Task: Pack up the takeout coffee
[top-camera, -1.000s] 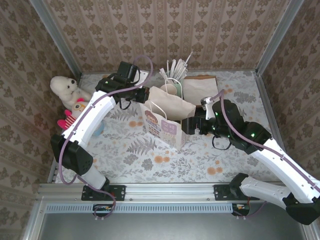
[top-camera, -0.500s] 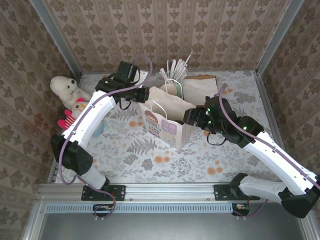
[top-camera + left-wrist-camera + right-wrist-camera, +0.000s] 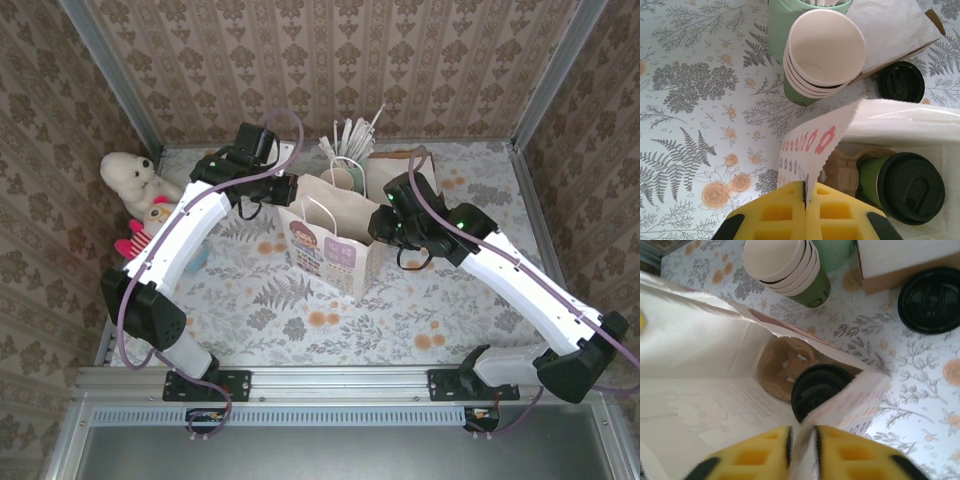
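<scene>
I see my left gripper (image 3: 805,200), jaws clamped on the paper bag (image 3: 810,145) rim, my right gripper (image 3: 802,440), jaws pinching the opposite rim, coffee cup (image 3: 900,187) inside the bag, sitting in a cardboard tray (image 3: 842,170)

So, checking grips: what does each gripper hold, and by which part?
The left gripper and right gripper each pinch the paper bag by its top rim.

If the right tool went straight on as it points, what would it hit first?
The right tool, pinching the paper bag, would probably meet the lidded coffee cup inside it; depth unclear.
</scene>
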You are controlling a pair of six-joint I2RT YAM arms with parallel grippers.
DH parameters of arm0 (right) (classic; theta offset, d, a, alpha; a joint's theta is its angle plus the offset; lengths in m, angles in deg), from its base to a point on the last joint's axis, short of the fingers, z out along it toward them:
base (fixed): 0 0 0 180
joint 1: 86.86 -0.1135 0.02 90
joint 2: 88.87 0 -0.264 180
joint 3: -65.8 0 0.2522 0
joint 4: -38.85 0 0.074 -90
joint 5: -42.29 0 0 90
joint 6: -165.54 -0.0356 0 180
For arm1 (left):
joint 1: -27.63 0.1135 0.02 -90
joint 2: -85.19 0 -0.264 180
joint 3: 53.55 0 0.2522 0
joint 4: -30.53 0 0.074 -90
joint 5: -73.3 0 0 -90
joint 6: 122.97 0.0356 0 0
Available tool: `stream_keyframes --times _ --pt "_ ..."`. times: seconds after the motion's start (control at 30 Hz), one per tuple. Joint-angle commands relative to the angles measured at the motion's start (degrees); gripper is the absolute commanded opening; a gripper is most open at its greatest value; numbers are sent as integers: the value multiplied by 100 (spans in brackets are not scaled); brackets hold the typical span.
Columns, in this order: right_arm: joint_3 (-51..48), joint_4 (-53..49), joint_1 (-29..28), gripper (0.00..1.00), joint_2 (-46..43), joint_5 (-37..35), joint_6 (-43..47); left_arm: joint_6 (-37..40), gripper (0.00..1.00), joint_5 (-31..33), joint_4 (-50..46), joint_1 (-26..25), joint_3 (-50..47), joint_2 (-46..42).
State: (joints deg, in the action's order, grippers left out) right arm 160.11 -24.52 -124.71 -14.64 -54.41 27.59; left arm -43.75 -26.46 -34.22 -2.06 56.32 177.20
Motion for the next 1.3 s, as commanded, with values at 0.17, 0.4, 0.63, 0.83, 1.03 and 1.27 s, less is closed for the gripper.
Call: stream_keyframes --times 0.17,0.4,0.63,0.83,1.03,1.27 --pt "1601 -1163 32 0 866 348 1528 -680 0 -33 -454 -62 22 -492" --pt "1575 -1570 378 2 1398 535 1920 -1289 4 -266 -274 -63 -572 -837" --pt "1882 -1573 471 2 1573 440 2137 -1489 4 -764 -134 -63 -541 -691" --pt "1974 -989 471 4 1753 775 2226 -1615 11 -313 107 231 -952 -1029" --pt "2634 -920 505 3 2215 574 2533 -1949 13 -474 380 704 -1314 -1194" --pt "3116 -900 552 5 2668 621 2721 -2090 13 -727 618 790 -1350 -1299"
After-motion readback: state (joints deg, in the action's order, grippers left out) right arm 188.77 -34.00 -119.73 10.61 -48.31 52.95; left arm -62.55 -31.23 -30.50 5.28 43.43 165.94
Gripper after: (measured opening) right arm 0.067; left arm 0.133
